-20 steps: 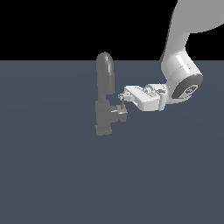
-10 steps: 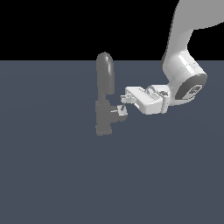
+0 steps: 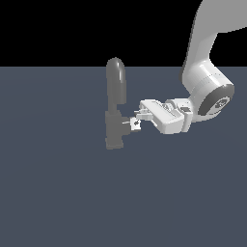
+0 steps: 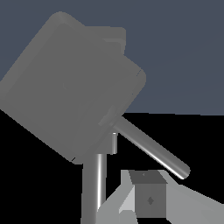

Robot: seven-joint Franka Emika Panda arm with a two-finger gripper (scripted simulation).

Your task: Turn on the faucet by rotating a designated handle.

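Just handle (image 3: 127, 121) at claw (image 3: 137, 119) tips

The grey faucet (image 3: 115, 106) stands upright on the dark floor (image 3: 58, 193), arched spout above a boxy body. The white arm (image 3: 205, 72) reaches in from the faucet's right in the exterior view. Its gripper (image 3: 137, 119) sits at the handle (image 3: 127, 121) beside the faucet's body; finger spacing is unclear.

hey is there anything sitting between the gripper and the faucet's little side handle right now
Nothing visible does. The white gripper is already at the small grey side handle of the dull grey metal faucet; only bare floor lies around them.
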